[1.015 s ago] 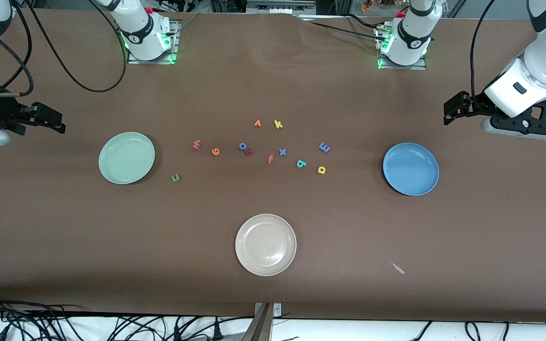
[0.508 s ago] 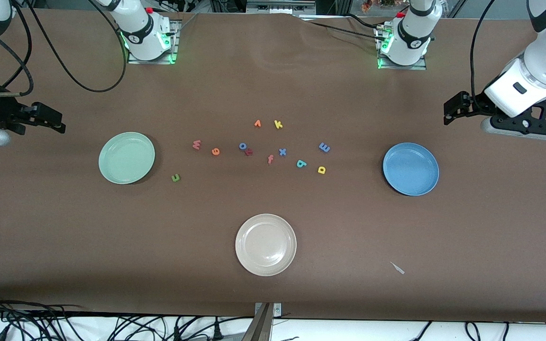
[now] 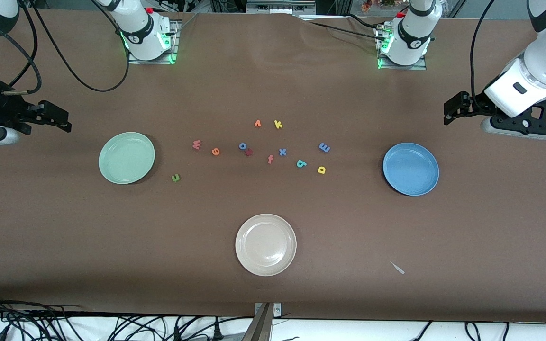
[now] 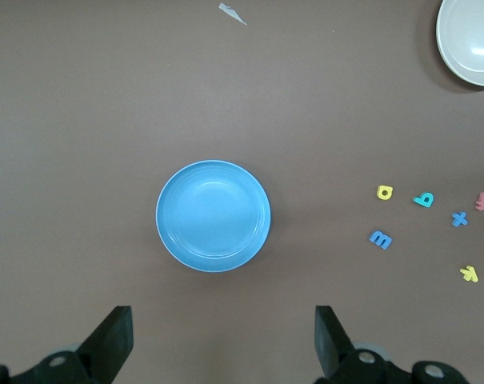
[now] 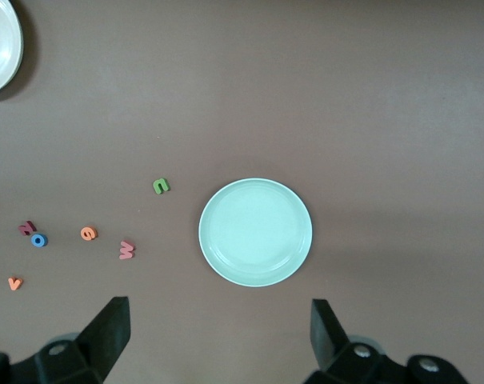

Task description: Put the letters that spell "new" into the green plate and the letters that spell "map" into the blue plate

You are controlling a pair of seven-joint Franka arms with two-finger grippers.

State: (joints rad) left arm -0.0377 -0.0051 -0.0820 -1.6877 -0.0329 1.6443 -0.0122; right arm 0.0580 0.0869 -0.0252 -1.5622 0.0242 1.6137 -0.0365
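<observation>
All six wanted letters lie flat on the brown desk between the two plates, and both plates hold nothing yet. The green "n" sits nearest the green plate, with the salmon "w" and the orange "e" a little farther toward the middle of the desk. Toward the left arm's end, the periwinkle "m", the teal "p" and the yellow "a" cluster near the blue plate. They look like thin foam pieces: probably very light, soft and slightly squashy, not fragile, but so low that fingers must come almost down to the desk to catch them. The best hold is likely across the outer edges of each letter at its narrowest width, pinching gently so the foam does not buckle or spring away; the "a" and "p" lie close together and may be nudged. The right gripper hangs in the air near the green plate with its fingers spread wide and holding nothing, and the left gripper hangs near the blue plate, fingers likewise wide apart and unloaded.
</observation>
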